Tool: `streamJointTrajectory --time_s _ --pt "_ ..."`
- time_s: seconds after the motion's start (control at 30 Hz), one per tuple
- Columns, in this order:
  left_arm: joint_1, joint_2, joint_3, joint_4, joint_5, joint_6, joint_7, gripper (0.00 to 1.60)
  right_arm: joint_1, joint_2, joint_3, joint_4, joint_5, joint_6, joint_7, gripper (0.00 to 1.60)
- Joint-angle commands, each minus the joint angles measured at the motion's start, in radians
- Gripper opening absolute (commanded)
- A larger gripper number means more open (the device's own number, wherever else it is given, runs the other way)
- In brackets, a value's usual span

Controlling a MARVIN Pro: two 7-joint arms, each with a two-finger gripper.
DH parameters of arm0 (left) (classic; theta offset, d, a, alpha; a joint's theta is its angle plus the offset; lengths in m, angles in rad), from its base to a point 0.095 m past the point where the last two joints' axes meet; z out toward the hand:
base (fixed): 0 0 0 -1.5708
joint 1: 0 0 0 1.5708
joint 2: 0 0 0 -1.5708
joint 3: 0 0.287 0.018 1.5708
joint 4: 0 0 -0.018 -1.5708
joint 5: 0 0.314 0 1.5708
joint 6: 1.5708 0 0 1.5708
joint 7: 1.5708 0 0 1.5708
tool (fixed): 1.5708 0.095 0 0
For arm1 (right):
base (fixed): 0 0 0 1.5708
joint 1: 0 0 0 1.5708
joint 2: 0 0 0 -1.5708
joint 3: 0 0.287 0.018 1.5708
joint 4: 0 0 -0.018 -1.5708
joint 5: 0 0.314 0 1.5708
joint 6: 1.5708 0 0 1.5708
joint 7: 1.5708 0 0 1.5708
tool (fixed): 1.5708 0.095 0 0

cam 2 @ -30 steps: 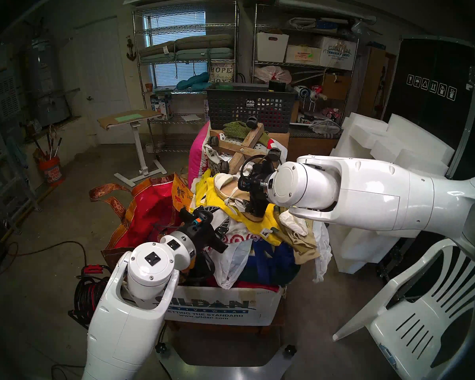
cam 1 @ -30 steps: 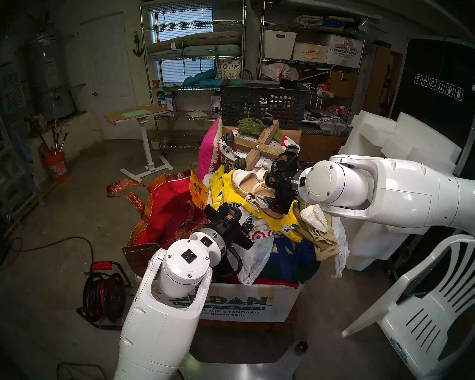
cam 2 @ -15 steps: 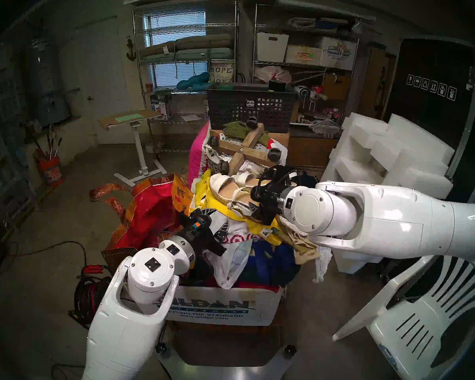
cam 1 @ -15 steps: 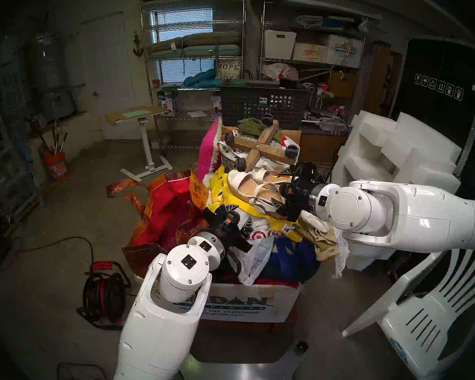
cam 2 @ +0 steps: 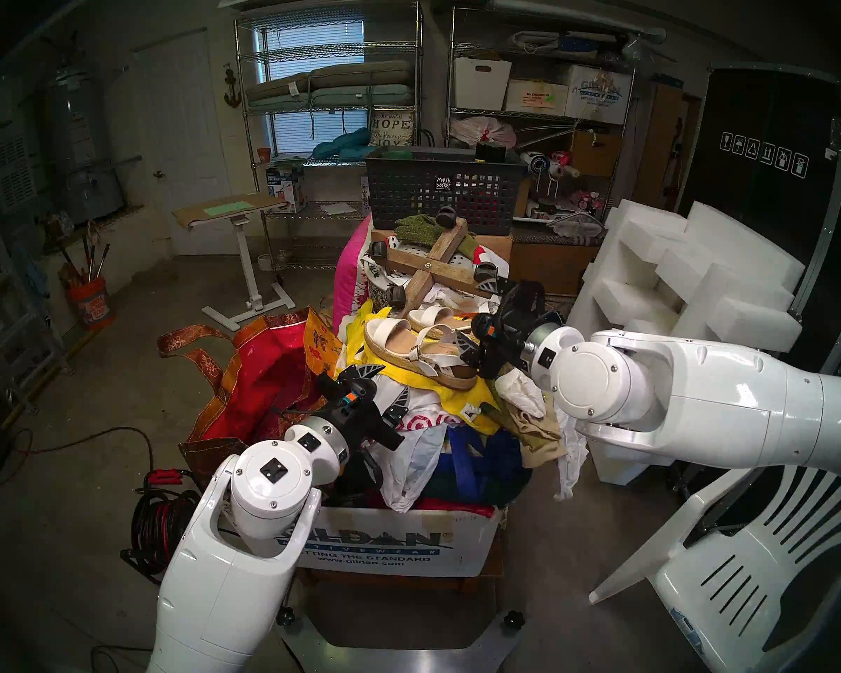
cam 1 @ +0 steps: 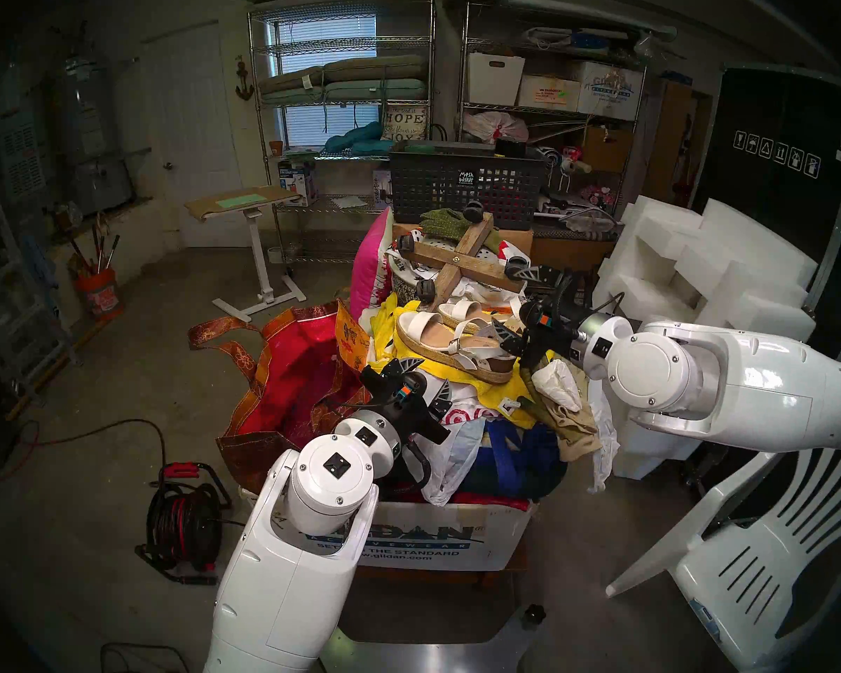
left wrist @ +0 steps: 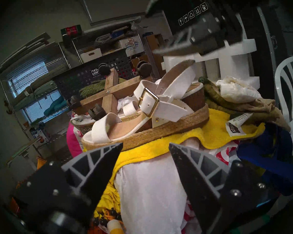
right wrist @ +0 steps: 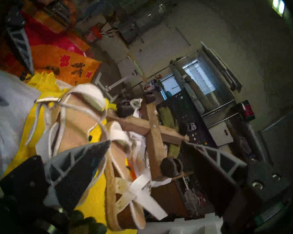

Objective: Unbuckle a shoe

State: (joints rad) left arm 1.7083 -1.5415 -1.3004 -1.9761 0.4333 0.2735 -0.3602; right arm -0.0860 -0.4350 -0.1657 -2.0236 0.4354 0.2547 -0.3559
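1. The sandal (left wrist: 142, 120) sits upright on a yellow towel (left wrist: 215, 135) atop the heap of clothes, at about 12 o'clock from the left tool (left wrist: 145, 154); its twin (cam 1: 462, 310) lies just behind it.
2. Nothing of the unbuckling is done, as far as I can judge – in the left wrist view the ankle strap (left wrist: 169, 103) is threaded through the gold buckle (left wrist: 149, 102), its free end poking out toward 3 o'clock.
3. Left tool: released, nothing between its fingers, short of the sole.
4. Right tool (cam 1: 523, 304): spread wide and empty, at the sandal's heel end, about 3 o'clock of it; no grip on the sandal.
5. Left to do – steady the sandal; pull the strap end back out of the frame; lift it off the pin; draw it free.
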Motion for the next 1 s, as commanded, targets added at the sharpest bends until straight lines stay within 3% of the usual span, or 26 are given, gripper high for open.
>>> streamJointTrajectory --time_s 0.0,0.07,0.2,0.37,0.6,0.9,0.97 --pt "-0.011 -0.001 0.0 -0.014 -0.001 -0.007 0.001 1.21 0.087 -0.034 0.112 -0.048 -0.008 -0.048 -0.062 1.6" --pt "-0.012 0.0 0.002 -0.016 -0.001 -0.009 0.0 1.24 0.149 -0.043 0.204 -0.048 0.022 -0.032 -0.018 1.6" --pt "-0.014 -0.001 0.008 -0.02 -0.004 -0.011 -0.004 1.24 0.147 -0.043 0.215 -0.054 0.081 -0.032 -0.001 1.6" --pt "-0.028 -0.005 0.014 -0.018 -0.009 -0.012 -0.006 1.2 0.172 -0.039 0.247 -0.062 0.186 0.026 0.074 1.6" --pt "-0.043 -0.006 0.006 -0.017 -0.017 -0.01 -0.002 1.22 0.166 -0.04 0.263 -0.077 0.281 0.119 0.106 1.6" --pt "-0.037 0.003 -0.003 -0.01 -0.016 -0.029 0.008 1.18 0.162 -0.035 0.258 -0.117 0.281 0.196 0.074 1.6" --pt "-0.035 -0.005 0.004 -0.006 -0.017 -0.023 0.016 1.24 0.161 -0.045 0.258 -0.125 0.275 0.214 0.051 1.6"
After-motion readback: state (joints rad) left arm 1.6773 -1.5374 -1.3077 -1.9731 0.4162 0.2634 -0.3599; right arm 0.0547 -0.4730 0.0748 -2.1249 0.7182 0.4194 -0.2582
